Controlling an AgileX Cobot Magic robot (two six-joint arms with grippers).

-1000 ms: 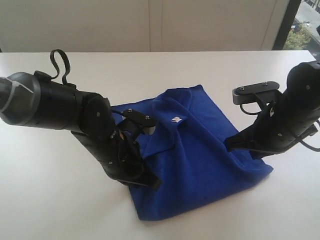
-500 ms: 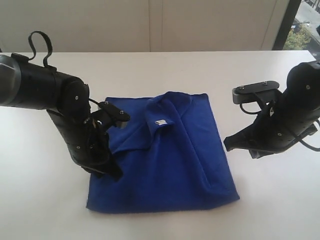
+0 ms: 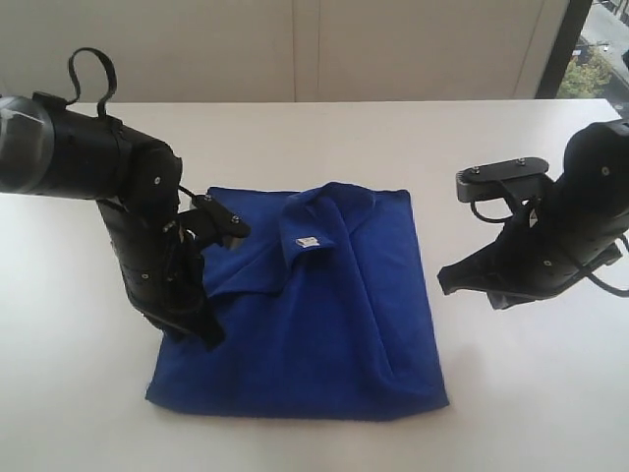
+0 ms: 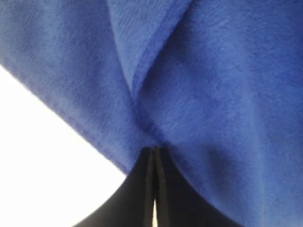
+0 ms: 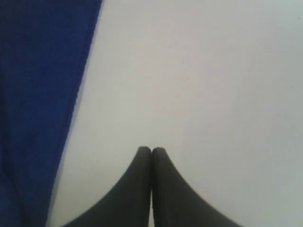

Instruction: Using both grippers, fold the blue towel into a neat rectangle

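The blue towel (image 3: 324, 324) lies folded on the white table (image 3: 413, 138), roughly rectangular, with a loose flap turned over near its small white label (image 3: 307, 242). At the towel's left edge my left gripper (image 3: 210, 337) points down. In the left wrist view this left gripper (image 4: 155, 150) is shut, and the towel (image 4: 213, 94) puckers into its tips. To the right of the towel my right gripper (image 3: 445, 285) hovers apart from the cloth. The right wrist view shows the right gripper (image 5: 151, 150) shut on nothing over bare table, with the towel's edge (image 5: 33, 94) off to one side.
A pale wall runs behind the table's far edge (image 3: 295, 101). A window (image 3: 595, 49) shows at the upper right. White tabletop surrounds the towel on all sides.
The left gripper has swung left and the towel has slid left with it and squared up. The towel's right edge has come away from the right gripper, which has barely moved.
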